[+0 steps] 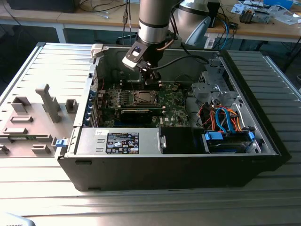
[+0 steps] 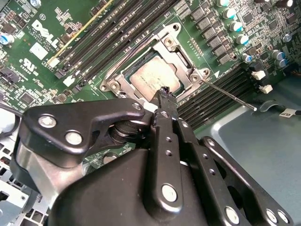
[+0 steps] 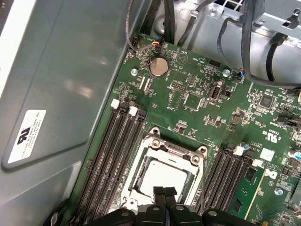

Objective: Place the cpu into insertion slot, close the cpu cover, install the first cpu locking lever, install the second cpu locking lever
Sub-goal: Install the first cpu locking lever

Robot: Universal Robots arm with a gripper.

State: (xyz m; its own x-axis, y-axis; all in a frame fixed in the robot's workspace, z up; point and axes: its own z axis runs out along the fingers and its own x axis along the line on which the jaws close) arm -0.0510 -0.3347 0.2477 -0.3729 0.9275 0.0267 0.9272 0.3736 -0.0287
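Hovering my gripper (image 3: 164,191) just over the cpu (image 3: 164,175), fingertips pinched together on nothing. It lies in the insertion slot (image 3: 140,179) mid-motherboard (image 3: 197,103), with the cpu cover (image 3: 178,151) framing it. I judge it light, stiff, fragile — edges only.

The cpu (image 3: 162,178) has a dull grey metal face. The cpu cover (image 3: 175,152) is shiny silver metal. The gripper (image 2: 164,90) looks smooth and black
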